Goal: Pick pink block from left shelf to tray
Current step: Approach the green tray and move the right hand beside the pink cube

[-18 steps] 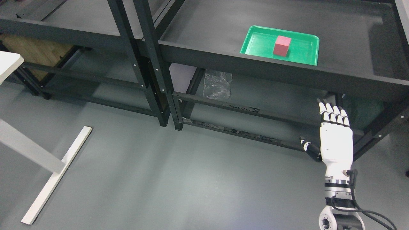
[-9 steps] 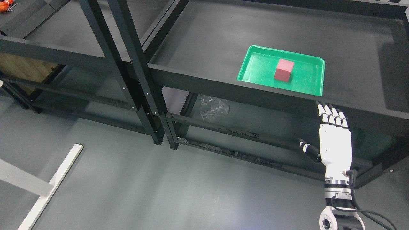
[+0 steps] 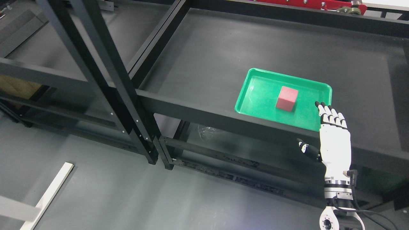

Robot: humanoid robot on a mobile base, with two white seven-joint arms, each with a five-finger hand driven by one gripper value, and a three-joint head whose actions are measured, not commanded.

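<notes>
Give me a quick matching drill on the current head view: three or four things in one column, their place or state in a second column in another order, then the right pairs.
Things:
1. pink block
2. green tray
3. right hand
4. clear plastic bag

Place or state:
A. on the lower level, mostly hidden under the shelf's front rail
B. open, fingers straight, holding nothing, at the tray's near right corner
C. standing inside the tray
D. on the dark shelf top, near its front edge

Pairs: 1-C, 2-D, 3-B, 4-A
</notes>
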